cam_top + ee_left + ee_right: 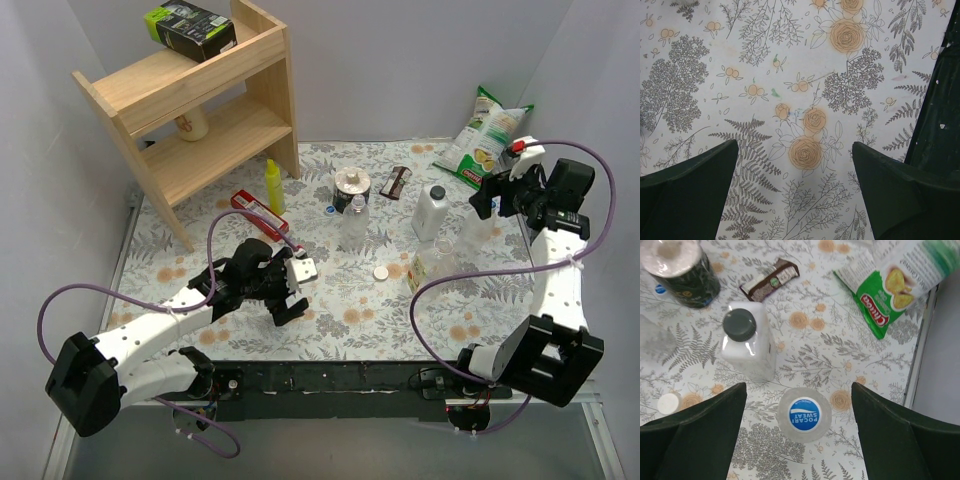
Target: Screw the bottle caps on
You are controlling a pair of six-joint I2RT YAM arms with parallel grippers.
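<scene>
- The right jaws are released and spread wide above a clear bottle (785, 416) near the right edge of the desk (790, 75). One finger is on each side, and neither touches it.
- A blue cap (804, 414) sits on that bottle's neck.
- The left jaws are released too, with only bare flowered desk between them, left of the middle and toward the near edge.
- A white cap (381, 272) lies loose near the middle, and a labelled bottle (430, 265) stands just to its right.
- A third bottle (353, 222) stands in the far half. A small blue cap (330, 210) lies just beside it on the left, near a can (351, 185).
</scene>
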